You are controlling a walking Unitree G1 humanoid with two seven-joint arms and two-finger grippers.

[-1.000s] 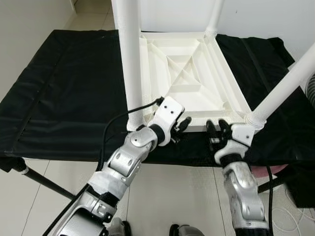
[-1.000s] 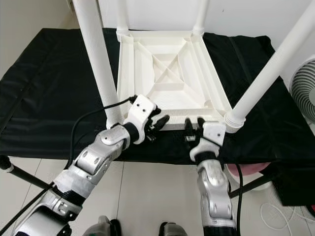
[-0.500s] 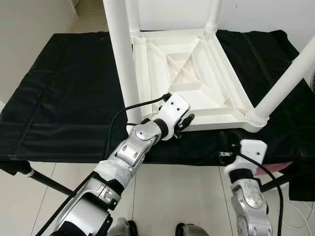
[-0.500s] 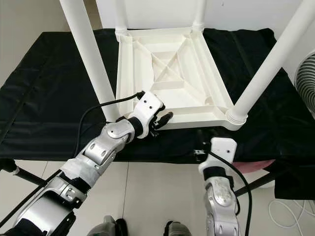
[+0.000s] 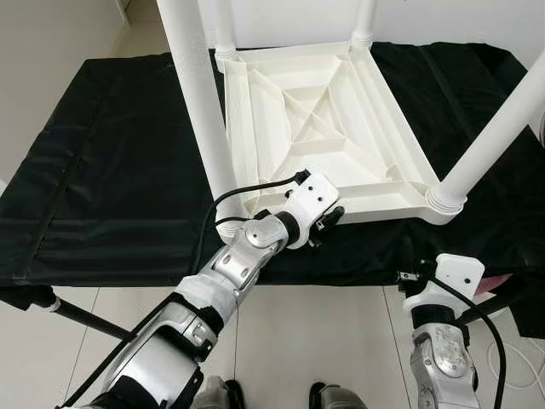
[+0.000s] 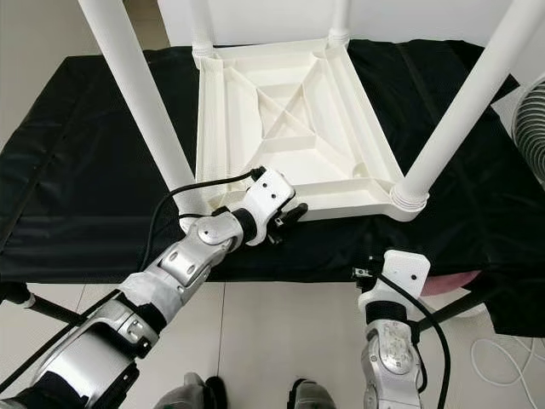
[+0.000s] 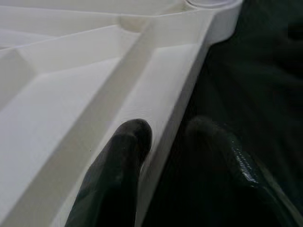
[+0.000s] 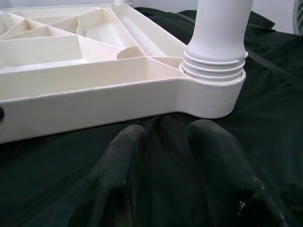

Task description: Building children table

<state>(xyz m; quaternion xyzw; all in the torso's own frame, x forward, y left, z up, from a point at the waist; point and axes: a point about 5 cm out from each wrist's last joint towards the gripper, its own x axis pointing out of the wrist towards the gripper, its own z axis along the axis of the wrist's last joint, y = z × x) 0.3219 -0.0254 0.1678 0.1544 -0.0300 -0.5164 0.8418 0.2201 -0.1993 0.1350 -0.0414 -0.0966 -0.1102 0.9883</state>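
A white plastic children's table (image 5: 324, 128) lies upside down on a black cloth, its legs pointing up. The near left leg (image 5: 200, 111) and near right leg (image 5: 498, 128) rise past the camera. My left gripper (image 5: 328, 223) is at the middle of the table's near rim. In the left wrist view one finger (image 7: 128, 142) lies inside the rim and the other outside, closed on the rim wall. My right gripper (image 8: 165, 135) is held back just above the cloth's front edge, short of the near right leg socket (image 8: 215, 71). It is open, with nothing between its fingers.
The black cloth (image 5: 111, 153) covers a low platform with bare room to the left of the table. A fan (image 6: 532, 128) stands at the right. Something pink (image 6: 447, 283) shows under the cloth's right front corner. A black stand leg (image 5: 77, 315) runs over the tiled floor.
My right gripper has left the near rim and drawn back to above the cloth's front edge. The left gripper has stayed on the rim, a little further right. The camera has shifted.
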